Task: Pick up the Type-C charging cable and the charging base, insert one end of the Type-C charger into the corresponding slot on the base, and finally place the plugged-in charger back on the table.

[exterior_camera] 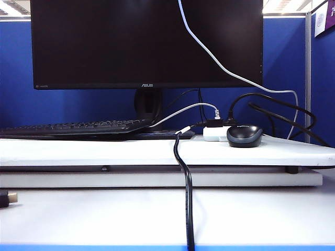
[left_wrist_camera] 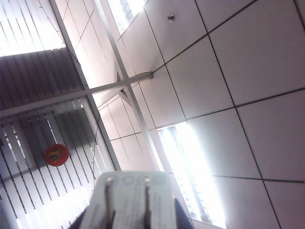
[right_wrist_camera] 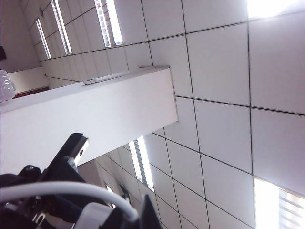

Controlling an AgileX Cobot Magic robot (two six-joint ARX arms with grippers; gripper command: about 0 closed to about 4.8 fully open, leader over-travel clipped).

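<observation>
Camera aim: upward, at a ceiling of white square tiles with dark seams.
Lights: long bright strip panels set among the tiles.
Beam: a broad white boxed beam crosses the ceiling.
Right gripper: black fingers at the frame's lower edge, closed on the cord's end.
Type-C charging cable: glossy white cord curving across the gripper to a white plug between the fingers.

We see the charging base as matt white plastic with two dull metal prongs, the Type-C charging cable as smooth glossy white cord, the table as smooth white board, and the mouse as satin grey plastic.
</observation>
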